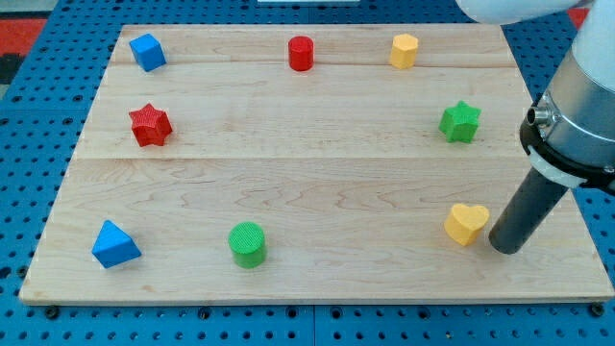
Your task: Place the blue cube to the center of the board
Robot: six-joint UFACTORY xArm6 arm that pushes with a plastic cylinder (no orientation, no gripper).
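The blue cube [147, 52] sits near the board's top left corner. My tip [507, 247] rests on the wooden board [317, 154] near the view's bottom right, just right of a yellow heart block [466, 223]. The tip is far from the blue cube, across the whole board. The dark rod rises up and right to the arm's grey body at the view's right edge.
A red star [150, 125] lies at the left. A blue triangular block [115, 244] and a green cylinder [248, 243] lie along the bottom. A red cylinder [301, 53] and a yellow block [405, 50] lie along the top. A green star [460, 122] lies at the right.
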